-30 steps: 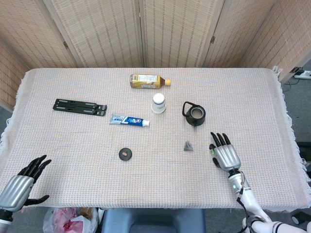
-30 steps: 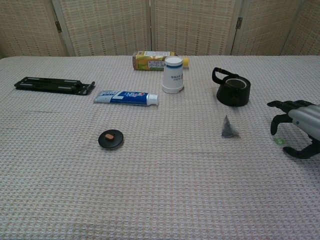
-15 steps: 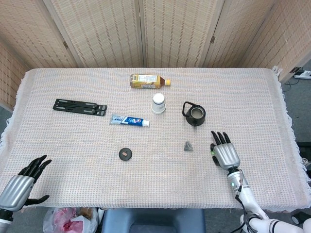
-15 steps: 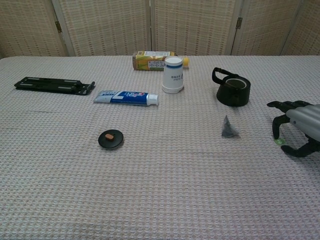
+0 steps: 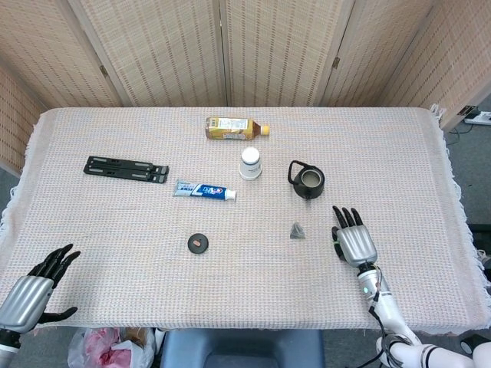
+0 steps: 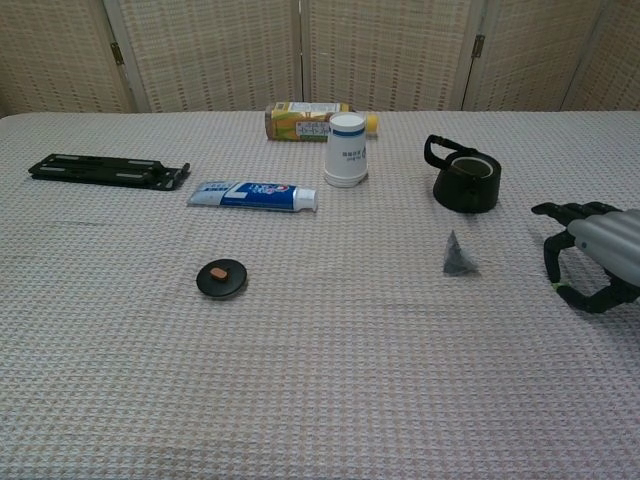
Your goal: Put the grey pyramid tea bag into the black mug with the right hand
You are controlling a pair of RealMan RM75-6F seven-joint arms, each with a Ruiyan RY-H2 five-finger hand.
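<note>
The grey pyramid tea bag point(image 5: 297, 230) point(image 6: 458, 255) stands alone on the cloth, just in front of the black mug point(image 5: 308, 181) point(image 6: 465, 179), whose handle points back-left. My right hand point(image 5: 353, 238) point(image 6: 596, 254) hovers open to the right of the tea bag, fingers spread and apart from it. At the table's near left corner my left hand point(image 5: 34, 287) is open and holds nothing; only the head view shows it.
A white paper cup point(image 5: 250, 162), a toothpaste tube point(image 5: 204, 191), a lying tea bottle point(image 5: 235, 127), a black flat bracket point(image 5: 126, 168) and a small black disc point(image 5: 198, 243) lie left of the mug. A folding screen stands behind the table.
My right hand has stayed in place. The left hand has not moved. The objects have not moved.
</note>
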